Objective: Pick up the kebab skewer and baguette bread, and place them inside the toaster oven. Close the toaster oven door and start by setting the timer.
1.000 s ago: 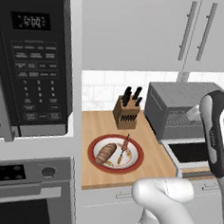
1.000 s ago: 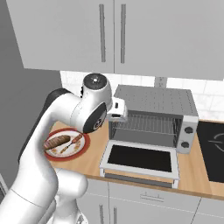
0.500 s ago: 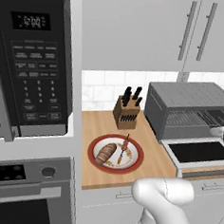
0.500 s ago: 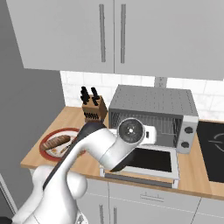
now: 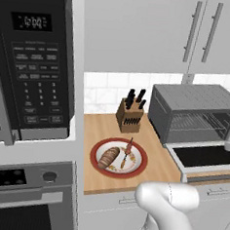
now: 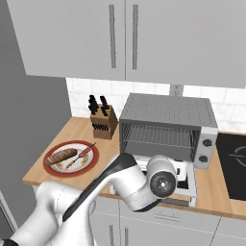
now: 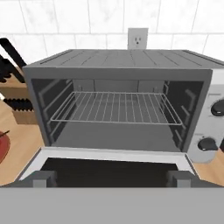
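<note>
The gripper [image 7: 111, 179], fingers spread wide and empty, had swung round to face the toaster oven [image 7: 118, 105]. Its door [image 7: 109, 170] hung open; baguette bread [image 5: 108, 157] and kebab skewer [image 5: 126, 153] still waited.

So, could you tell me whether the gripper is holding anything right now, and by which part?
Nothing is held. The gripper is open in front of the toaster oven, and the skewer and baguette lie on the plate.

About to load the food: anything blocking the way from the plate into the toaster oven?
Nothing visible does. The toaster oven door lies open, the wire rack is bare, and the counter between the plate and the toaster oven holds nothing.
</note>
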### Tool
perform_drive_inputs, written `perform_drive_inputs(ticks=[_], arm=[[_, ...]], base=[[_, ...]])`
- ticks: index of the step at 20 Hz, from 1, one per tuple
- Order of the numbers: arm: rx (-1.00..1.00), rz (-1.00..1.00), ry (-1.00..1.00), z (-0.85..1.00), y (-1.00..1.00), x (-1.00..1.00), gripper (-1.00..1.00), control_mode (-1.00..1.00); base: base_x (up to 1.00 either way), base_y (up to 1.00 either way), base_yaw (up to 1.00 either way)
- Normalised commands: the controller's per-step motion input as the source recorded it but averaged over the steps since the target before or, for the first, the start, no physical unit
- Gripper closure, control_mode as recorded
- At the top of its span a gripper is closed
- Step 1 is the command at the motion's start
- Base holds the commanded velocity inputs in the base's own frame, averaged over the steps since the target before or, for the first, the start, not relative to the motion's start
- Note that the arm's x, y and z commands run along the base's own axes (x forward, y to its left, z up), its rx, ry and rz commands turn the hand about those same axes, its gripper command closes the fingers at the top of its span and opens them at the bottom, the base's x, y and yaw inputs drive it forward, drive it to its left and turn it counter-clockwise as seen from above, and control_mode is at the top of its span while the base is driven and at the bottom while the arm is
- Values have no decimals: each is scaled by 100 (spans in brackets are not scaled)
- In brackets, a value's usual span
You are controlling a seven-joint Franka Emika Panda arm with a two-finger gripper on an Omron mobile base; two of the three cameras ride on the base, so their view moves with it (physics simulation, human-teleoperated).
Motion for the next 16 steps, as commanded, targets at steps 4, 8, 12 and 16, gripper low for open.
perform_drive_inputs(ticks=[4,8,12,16], arm=[[4,0,-1,-4,-19,9,-100,-100],[1,0,0,-1,-7,21,-100,-100],[0,-1,0,-9,-9,26,-100,-100],[0,-10,-3,-8,6,38,-100,-100]], base=[[0,0,0],[0,0,0],[0,0,0],[0,0,0]])
